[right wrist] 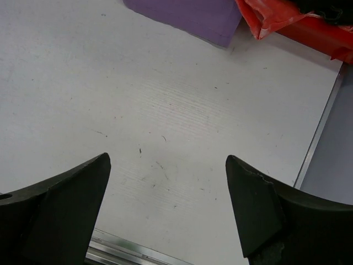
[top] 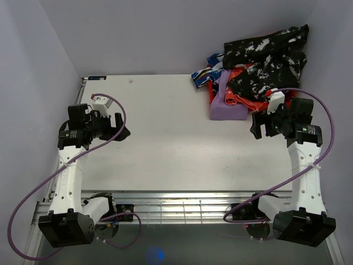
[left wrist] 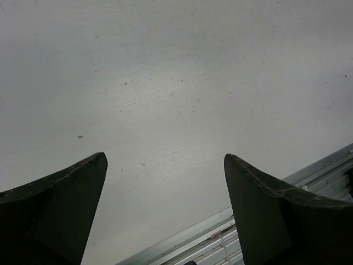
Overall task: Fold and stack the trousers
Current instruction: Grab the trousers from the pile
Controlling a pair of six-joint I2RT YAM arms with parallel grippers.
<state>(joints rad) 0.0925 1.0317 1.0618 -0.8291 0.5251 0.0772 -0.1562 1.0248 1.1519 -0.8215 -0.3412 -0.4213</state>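
The trousers [top: 270, 61], black with white splatter blotches, lie bunched on top of a heap of clothes at the table's far right corner, partly against the right wall. My right gripper [top: 263, 128] hovers open just in front of that heap, nothing between its fingers [right wrist: 259, 210]. My left gripper [top: 118, 128] stands open over the left side of the table, far from the trousers, and is empty too. The left wrist view shows only bare table between its fingertips [left wrist: 265, 204]. The trousers are out of the left wrist view; a bit of them shows at the top right edge of the right one.
Under the trousers lie an orange-red garment [top: 242, 99], a folded purple cloth [top: 225, 105] and a blue-white patterned cloth [top: 208, 72]. The purple cloth [right wrist: 187, 16] and the orange-red garment [right wrist: 287, 19] edge the right wrist view. Walls close the table [top: 176, 143] left, right and behind.
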